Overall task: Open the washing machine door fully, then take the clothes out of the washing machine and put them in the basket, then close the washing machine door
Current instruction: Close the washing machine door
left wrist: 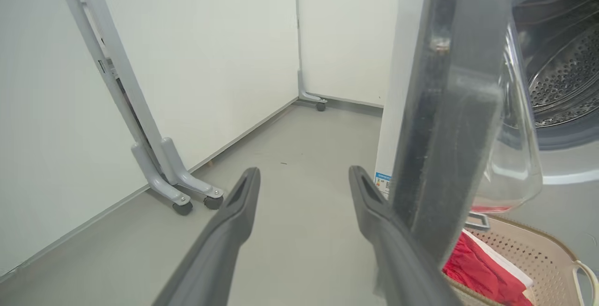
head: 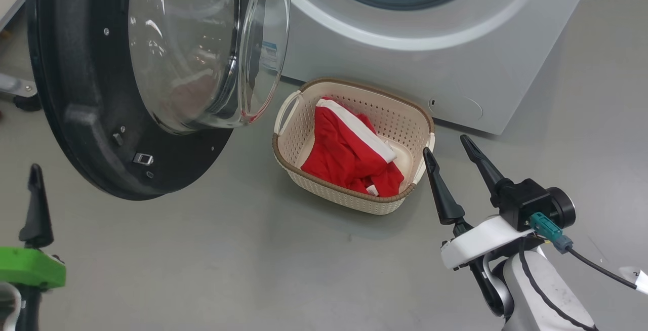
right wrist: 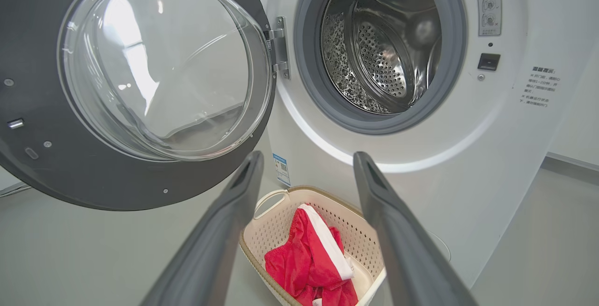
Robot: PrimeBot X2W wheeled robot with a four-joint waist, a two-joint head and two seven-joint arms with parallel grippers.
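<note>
Two pairs of dark fingers stand spread wide, and neither pair grips anything. In the right wrist view, the basket (right wrist: pixel 276 231) sits on the grey floor (right wrist: pixel 70 259) between and just past the right gripper (right wrist: pixel 307 156) fingers. The clothes (right wrist: pixel 299 259) are bunched inside it, red fabric with the white band uppermost. Above those fingertips rises the white front of the washing machine (right wrist: pixel 514 133), its grey-rimmed mouth showing the steel drum (right wrist: pixel 383 48). Up and to the left of them hangs the washing machine door (right wrist: pixel 47 170), swung out on its hinge with the clear glass bowl bulging toward the camera. From the head, the right fingertips hover near the basket's right-hand handle, apart from the red fabric. In the left wrist view, the left gripper (left wrist: pixel 304 172) points along the floor toward a white wall and a grey wheeled stand (left wrist: pixel 178 179). The door's dark edge climbs just to the right of its right finger (left wrist: pixel 374 212) — whether the two touch I cannot tell. Beyond that edge, low and right of the fingers, show a corner of the basket and a fold of the red garment.
</note>
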